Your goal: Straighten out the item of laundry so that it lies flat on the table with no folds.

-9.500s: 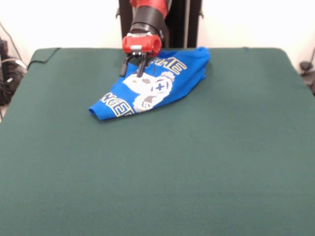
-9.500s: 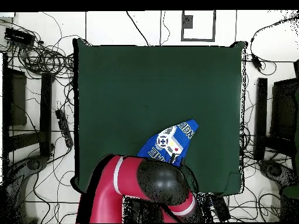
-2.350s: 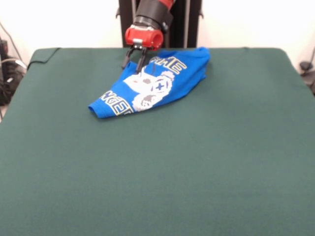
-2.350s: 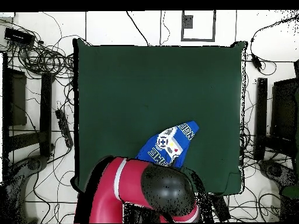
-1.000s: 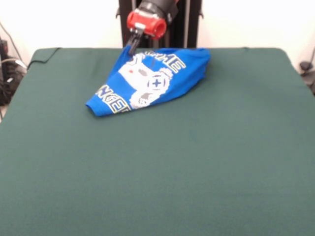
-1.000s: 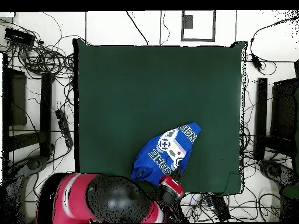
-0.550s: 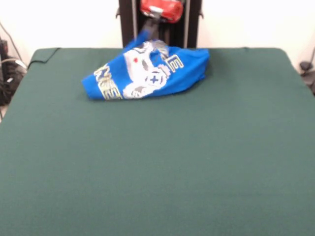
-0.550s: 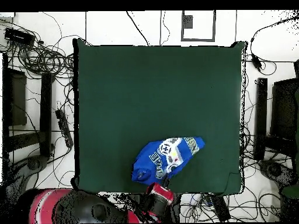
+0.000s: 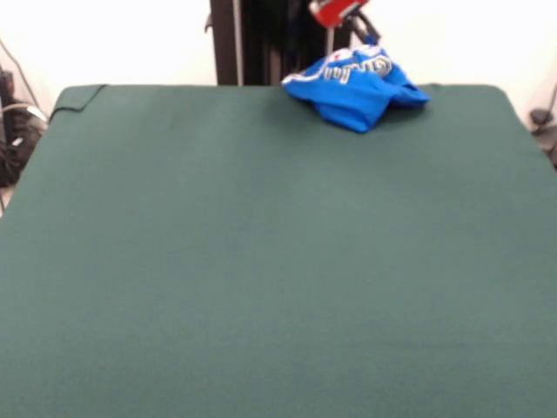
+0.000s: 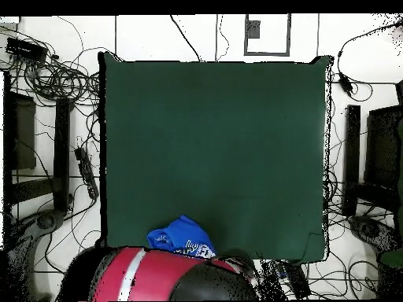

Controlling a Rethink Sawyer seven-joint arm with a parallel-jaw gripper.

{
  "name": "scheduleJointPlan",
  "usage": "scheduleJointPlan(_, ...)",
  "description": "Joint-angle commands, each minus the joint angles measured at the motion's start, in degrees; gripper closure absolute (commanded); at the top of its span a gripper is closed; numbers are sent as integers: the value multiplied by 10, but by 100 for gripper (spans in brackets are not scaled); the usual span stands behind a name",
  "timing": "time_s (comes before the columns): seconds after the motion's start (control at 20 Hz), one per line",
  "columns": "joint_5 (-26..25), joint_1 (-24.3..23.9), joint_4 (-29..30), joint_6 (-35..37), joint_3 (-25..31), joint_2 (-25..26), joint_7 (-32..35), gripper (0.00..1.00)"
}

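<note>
Green felt surface (image 9: 261,261), broad and rectangular; pale wall behind. Item: small bright blue T-shirt (image 9: 355,84), bunched in a crumpled heap at the far edge, right of centre in the front view, lettering only partly legible. Tool (image 9: 341,12): red, at the top edge directly above the heap; it is closed and has cloth in its grip. Overhead, the arm (image 10: 157,277) covers part of the shirt (image 10: 179,236). Handling, by judgement: draw the shirt toward the open middle, low and slow, so the folds trail out. Long axis: roughly left-right along the far edge; collar and hem not distinguishable.
</note>
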Motion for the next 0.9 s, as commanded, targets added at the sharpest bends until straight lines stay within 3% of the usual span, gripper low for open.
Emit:
scheduleJointPlan(0.05,-49,42,-86,190,-3,71,107,100)
scheduleJointPlan(0.15,31,20,-87,205,-14,68,4,100)
scheduleJointPlan(0.2,102,6,-83,195,-30,72,-83,100)
scheduleJointPlan(0.25,136,3,-85,188,-40,77,-119,100)
scheduleJointPlan(0.4,352,25,-63,71,-134,112,-308,100)
scheduleJointPlan(0.6,537,86,-14,-61,-221,137,-369,100)
scheduleJointPlan(0.7,581,122,14,-77,-244,124,-351,100)
scheduleJointPlan(0.75,580,138,23,-65,-248,113,-337,100)
scheduleJointPlan(0.85,551,176,48,8,-254,58,-293,100)
scheduleJointPlan(0.9,502,196,56,89,-252,-3,-260,100)
